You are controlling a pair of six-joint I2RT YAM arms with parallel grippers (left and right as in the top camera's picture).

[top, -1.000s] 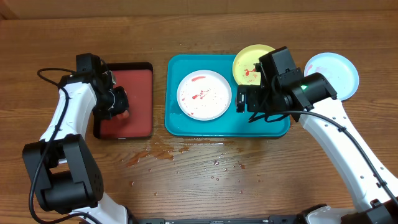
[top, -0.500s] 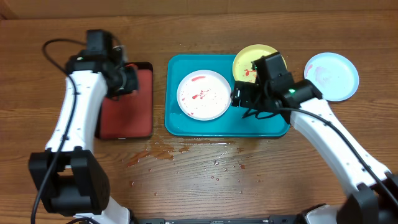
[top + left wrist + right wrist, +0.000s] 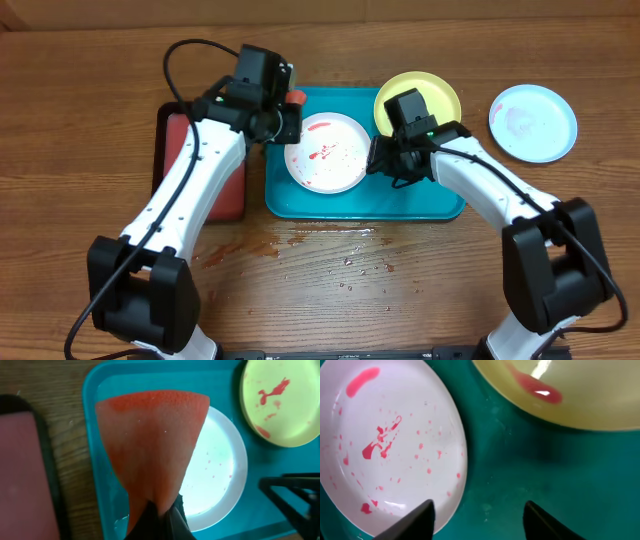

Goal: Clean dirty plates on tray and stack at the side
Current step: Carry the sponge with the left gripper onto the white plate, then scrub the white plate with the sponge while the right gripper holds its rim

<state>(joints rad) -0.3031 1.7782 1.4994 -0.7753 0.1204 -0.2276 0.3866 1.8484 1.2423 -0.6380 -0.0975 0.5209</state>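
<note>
Sponge (image 3: 155, 445) now over crosswise tray (image 3: 340, 203)

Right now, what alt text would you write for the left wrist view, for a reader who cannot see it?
The left gripper pinches a red sponge that fans out over a white plate speckled with red sauce on a teal tray. A yellow-green plate with red smears sits at upper right, and a black-rimmed red tray at left.
</note>
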